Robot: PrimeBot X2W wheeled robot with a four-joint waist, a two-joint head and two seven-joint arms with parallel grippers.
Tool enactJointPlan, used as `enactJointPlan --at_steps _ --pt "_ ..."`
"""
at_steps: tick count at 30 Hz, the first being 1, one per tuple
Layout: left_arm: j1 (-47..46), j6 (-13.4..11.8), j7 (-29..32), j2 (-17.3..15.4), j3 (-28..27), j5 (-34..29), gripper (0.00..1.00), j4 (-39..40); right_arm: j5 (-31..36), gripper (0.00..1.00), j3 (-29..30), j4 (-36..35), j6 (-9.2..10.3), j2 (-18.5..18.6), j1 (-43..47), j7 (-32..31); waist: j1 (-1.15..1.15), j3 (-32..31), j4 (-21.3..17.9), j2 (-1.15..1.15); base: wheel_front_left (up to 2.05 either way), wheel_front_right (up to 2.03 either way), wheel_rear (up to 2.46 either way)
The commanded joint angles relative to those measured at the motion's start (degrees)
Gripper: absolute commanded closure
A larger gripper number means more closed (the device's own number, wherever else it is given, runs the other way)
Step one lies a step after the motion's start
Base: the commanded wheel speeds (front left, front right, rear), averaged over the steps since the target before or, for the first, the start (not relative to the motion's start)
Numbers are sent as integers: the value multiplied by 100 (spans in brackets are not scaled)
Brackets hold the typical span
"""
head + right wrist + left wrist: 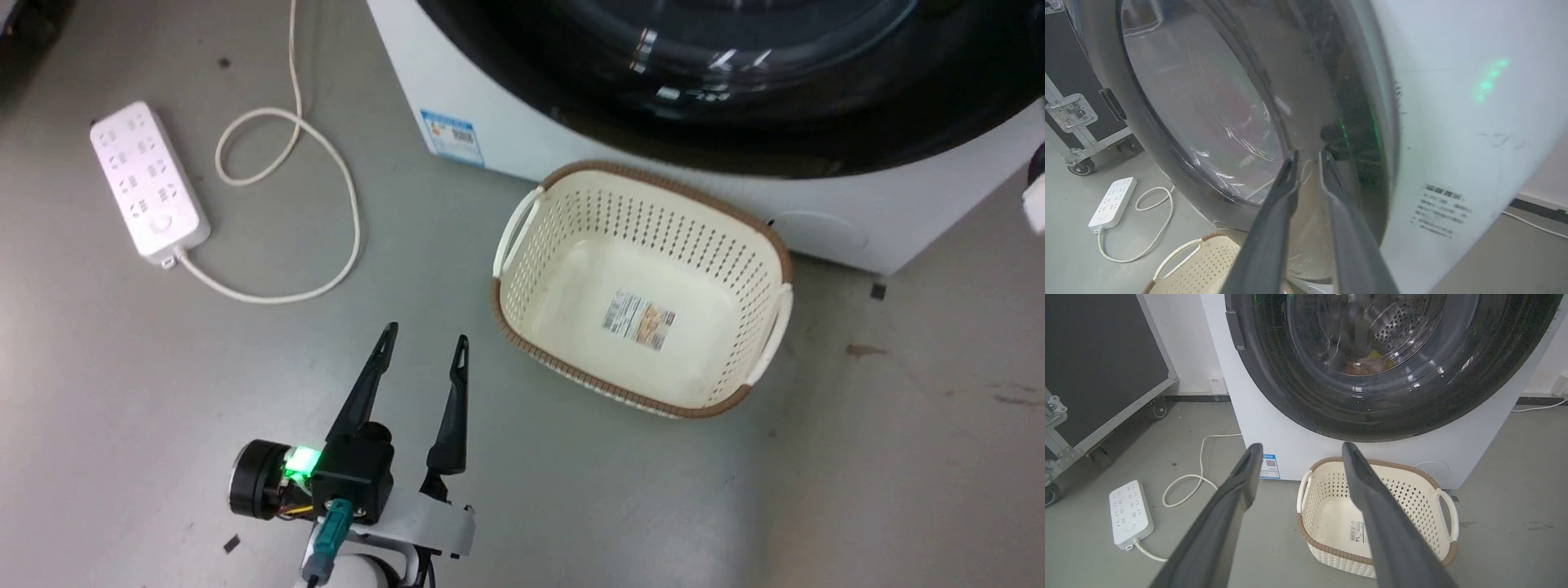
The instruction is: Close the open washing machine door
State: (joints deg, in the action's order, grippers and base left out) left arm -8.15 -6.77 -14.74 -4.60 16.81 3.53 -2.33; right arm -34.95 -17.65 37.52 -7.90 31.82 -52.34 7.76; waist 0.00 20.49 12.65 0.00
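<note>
Door status first: the washing machine door (1298, 404) sat in the machine's front opening, black ring up against the white panel, with the drum and a bit of laundry visible through the glass. From the left wrist view it looked pushed home, but I couldn't tell whether the latch had actually caught.

The right hand (1307, 157) was right up at the ring near the door's edge. Its 2 fingers were drawn nearly together with just a slim gap, and it gripped nothing. My guess is that's a pushing pose, since narrow fingers make a firmer point to press with. Whether the tips were actually touching the ring was hard to say through the glare.

The left hand (426, 333) hung low over the floor with its fingers spread wide and empty. It was probably parked there so it didn't get in the way.

The laundry basket (571, 220) sat empty on the floor just in front of the machine, below the door. A white power strip (147, 180) and its looped cable (326, 155) lay off to the left, well apart from everything.
</note>
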Motion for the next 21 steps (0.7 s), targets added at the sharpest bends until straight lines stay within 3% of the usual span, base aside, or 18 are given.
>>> enactJointPlan --at_steps 1,8,12,19,20,21 --pt "26 28 -26 -12 -33 -30 0 -9 -2 0 5 7 42 11 130 55 0 -226 -120 0 0 0 0" --pt "283 127 -26 -94 -288 118 0 -126 147 0 110 -408 42 -267 1391 595 0 -1087 -478 0 0 0 0" --pt "432 250 -26 -158 -395 209 0 -245 427 0 711 -853 42 -628 2297 694 0 -1474 -674 0 0 0 0" --pt "711 370 -26 -163 -541 390 0 -451 1493 0 2066 -2111 42 -1795 4105 721 0 -1924 -993 0 0 0 0" --pt "827 389 -26 -184 -595 426 0 -514 2228 0 2129 -2664 42 -2212 4736 722 0 -2002 -1136 0 0 0 0" --pt "848 406 -26 -188 -601 435 0 -540 2402 0 2159 -2774 42 -2348 4905 722 0 -2027 -1168 0 0 0 0"
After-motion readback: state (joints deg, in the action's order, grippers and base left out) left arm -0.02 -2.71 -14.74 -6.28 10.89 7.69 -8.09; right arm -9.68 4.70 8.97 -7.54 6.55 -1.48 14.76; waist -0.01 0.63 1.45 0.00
